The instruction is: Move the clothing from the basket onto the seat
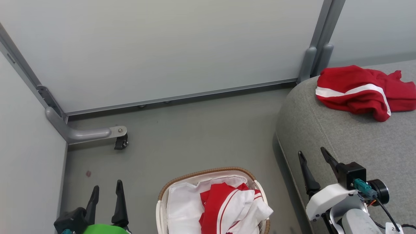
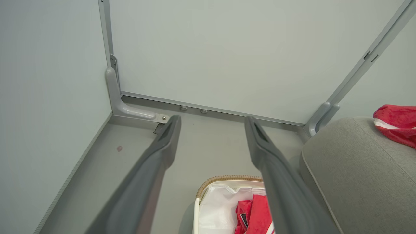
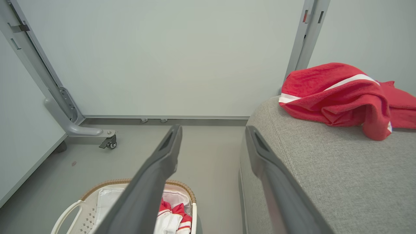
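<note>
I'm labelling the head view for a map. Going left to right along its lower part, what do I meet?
left gripper → basket → right gripper
</note>
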`<state>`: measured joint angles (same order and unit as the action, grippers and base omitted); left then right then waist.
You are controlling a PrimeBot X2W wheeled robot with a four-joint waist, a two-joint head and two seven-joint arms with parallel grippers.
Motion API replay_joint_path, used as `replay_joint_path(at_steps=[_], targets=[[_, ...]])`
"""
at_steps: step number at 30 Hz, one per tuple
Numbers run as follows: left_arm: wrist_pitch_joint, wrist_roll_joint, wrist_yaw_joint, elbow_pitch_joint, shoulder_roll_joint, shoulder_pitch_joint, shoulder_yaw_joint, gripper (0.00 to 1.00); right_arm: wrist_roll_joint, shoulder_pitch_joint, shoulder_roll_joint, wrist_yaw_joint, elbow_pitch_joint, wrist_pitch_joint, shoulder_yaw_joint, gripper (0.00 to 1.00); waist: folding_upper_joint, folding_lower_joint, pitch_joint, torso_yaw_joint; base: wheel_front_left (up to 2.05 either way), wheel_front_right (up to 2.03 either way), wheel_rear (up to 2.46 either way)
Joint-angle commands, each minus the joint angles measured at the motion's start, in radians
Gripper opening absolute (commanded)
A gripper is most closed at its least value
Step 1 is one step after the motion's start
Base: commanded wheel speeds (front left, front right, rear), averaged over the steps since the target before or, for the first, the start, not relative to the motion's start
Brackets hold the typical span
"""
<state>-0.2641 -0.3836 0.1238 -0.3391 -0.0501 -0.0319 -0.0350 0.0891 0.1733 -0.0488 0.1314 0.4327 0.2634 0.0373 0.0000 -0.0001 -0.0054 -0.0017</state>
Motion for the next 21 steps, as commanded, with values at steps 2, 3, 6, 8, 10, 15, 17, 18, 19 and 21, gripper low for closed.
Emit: replay_joint_path(at_steps=[2,3,6,8,10,15,17,18,19,21], targets=[[-0.001,-0.006,-0.002,-0.002,-0.001,-0.009,0.001,1.0,0.009,-0.007,-0.003,-0.001,0.0,0.002,0.001,1.0,0.0,0.0001,0.001,0.001,0.0,0.0,0.0],[-0.001,-0.005,-0.002,-0.002,-0.001,-0.009,0.001,1.0,0.009,-0.008,-0.003,-0.001,0.0,0.002,0.001,1.0,0.0,0.0001,0.002,0.001,0.0,0.0,0.0],[-0.001,-0.004,-0.002,-0.005,-0.001,-0.007,0.001,1.0,0.011,-0.006,-0.003,-0.001,-0.001,0.002,0.002,1.0,0.0,0.0001,0.004,0.001,0.0,0.0,0.0],[-0.001,-0.002,-0.002,-0.006,-0.001,-0.006,0.0,1.0,0.01,-0.007,-0.003,-0.001,-0.002,0.002,0.002,1.0,0.0,0.0001,0.005,0.001,0.0,0.0,0.0],[-0.001,-0.001,-0.002,-0.007,-0.001,-0.005,-0.001,1.0,0.01,-0.007,-0.003,-0.001,-0.002,0.002,0.001,1.0,0.0,0.0001,0.008,0.0,0.0,0.0,0.0],[-0.001,0.005,-0.001,-0.009,-0.001,0.001,-0.008,1.0,0.012,-0.002,-0.003,-0.001,-0.004,0.002,0.003,1.0,0.0,0.0001,0.016,-0.003,0.0,0.0,0.0],[-0.001,0.008,-0.001,-0.012,-0.001,0.01,-0.015,1.0,0.013,0.001,-0.003,-0.001,-0.007,0.002,0.004,1.0,0.0,0.0001,0.024,-0.005,0.0,0.0,0.0],[-0.001,0.008,-0.001,-0.011,-0.001,0.018,-0.019,1.0,0.014,0.005,-0.003,-0.001,-0.01,0.002,0.003,1.0,0.0,0.0001,0.032,-0.007,0.0,0.0,0.0],[-0.001,0.009,-0.001,-0.013,-0.001,0.027,-0.023,1.0,0.014,0.01,-0.003,-0.001,-0.013,0.002,0.002,1.0,0.0,0.0001,0.041,-0.01,0.0,0.0,0.0],[-0.001,0.013,-0.001,-0.022,-0.001,0.047,-0.038,1.0,0.015,0.025,-0.003,-0.001,-0.02,0.002,-0.004,1.0,0.0,0.0001,0.065,-0.014,0.0,0.0,0.0]])
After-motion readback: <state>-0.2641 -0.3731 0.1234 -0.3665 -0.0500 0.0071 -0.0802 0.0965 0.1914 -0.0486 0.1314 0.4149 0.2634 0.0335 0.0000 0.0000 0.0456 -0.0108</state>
